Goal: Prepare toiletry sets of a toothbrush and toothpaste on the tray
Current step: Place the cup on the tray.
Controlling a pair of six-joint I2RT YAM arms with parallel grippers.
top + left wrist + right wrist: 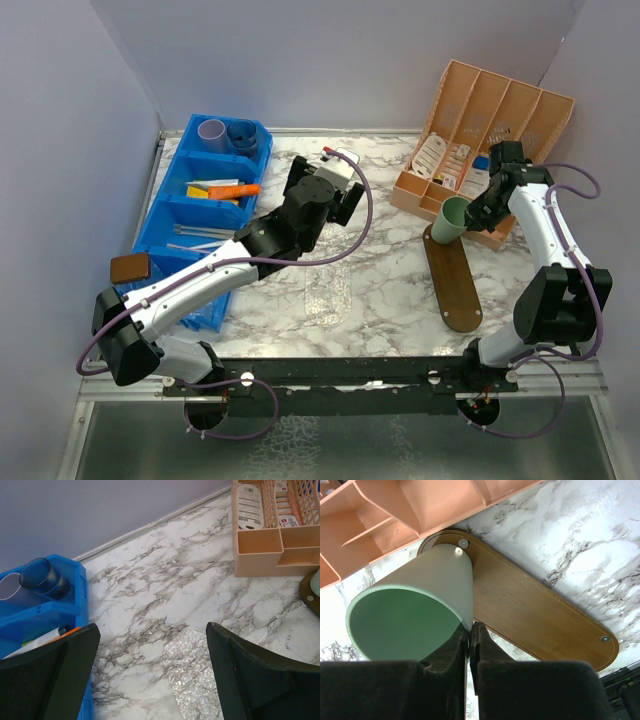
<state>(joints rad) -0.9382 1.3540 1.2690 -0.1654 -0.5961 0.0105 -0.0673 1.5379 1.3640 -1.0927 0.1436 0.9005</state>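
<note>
My right gripper (472, 214) is shut on the rim wall of a mint green cup (450, 221), one finger inside and one outside. The cup (417, 595) stands upright, its base on the far end of the oval wooden tray (535, 612). This tray (456, 285) lies right of centre. My left gripper (325, 186) hovers open and empty over the marble mid-table, its fingers (260, 675) wide apart. A lilac cup (212, 130) and a smoky dark cup (243, 135) sit in the blue bin's back compartment. Coloured tubes (225, 190) and thin toothbrushes (200, 236) lie in its other compartments.
The blue bin (168, 215) runs along the left side. A peach organizer (480, 125) with packets stands at the back right, next to the tray's far end. A clear crinkly strip (192, 675) lies on the marble below my left gripper. A brown block (130, 267) sits by the bin.
</note>
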